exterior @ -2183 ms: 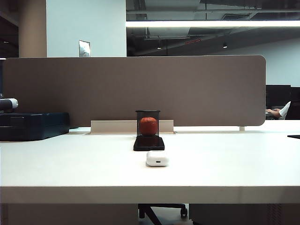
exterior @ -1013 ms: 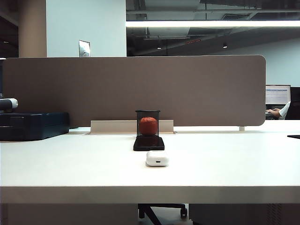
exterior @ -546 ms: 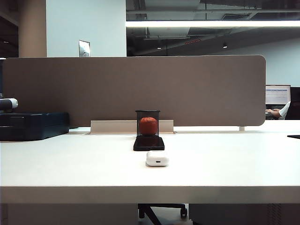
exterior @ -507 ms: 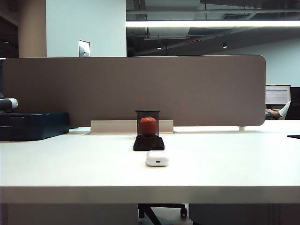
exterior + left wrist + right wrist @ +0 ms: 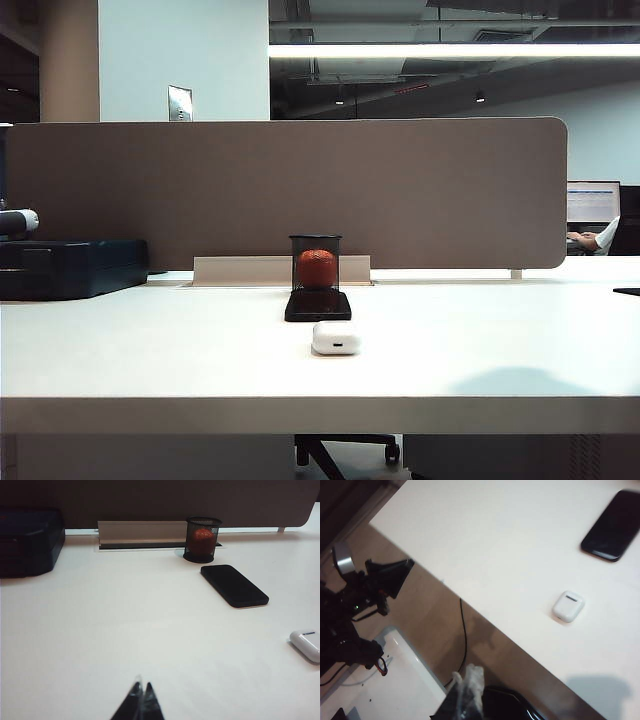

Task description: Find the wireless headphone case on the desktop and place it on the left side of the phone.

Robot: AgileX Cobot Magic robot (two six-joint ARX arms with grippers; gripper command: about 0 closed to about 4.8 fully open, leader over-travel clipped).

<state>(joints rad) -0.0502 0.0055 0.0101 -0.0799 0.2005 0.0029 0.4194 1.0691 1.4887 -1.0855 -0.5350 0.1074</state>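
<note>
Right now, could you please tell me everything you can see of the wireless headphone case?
The wireless headphone case is a small, glossy white, rounded box, apparently plastic, with a small dark port on the face toward the desk's front edge. It looks shut and lies flat on the desktop, just in front of the phone without touching it. Nothing else touches it: the left gripper and the right gripper are both shut and well away from it.

A bright ceiling strip light (image 5: pixel 450 50) washes the desk (image 5: pixel 150 360) pale; a soft shadow (image 5: pixel 520 382) falls right; the background stays dim.
</note>
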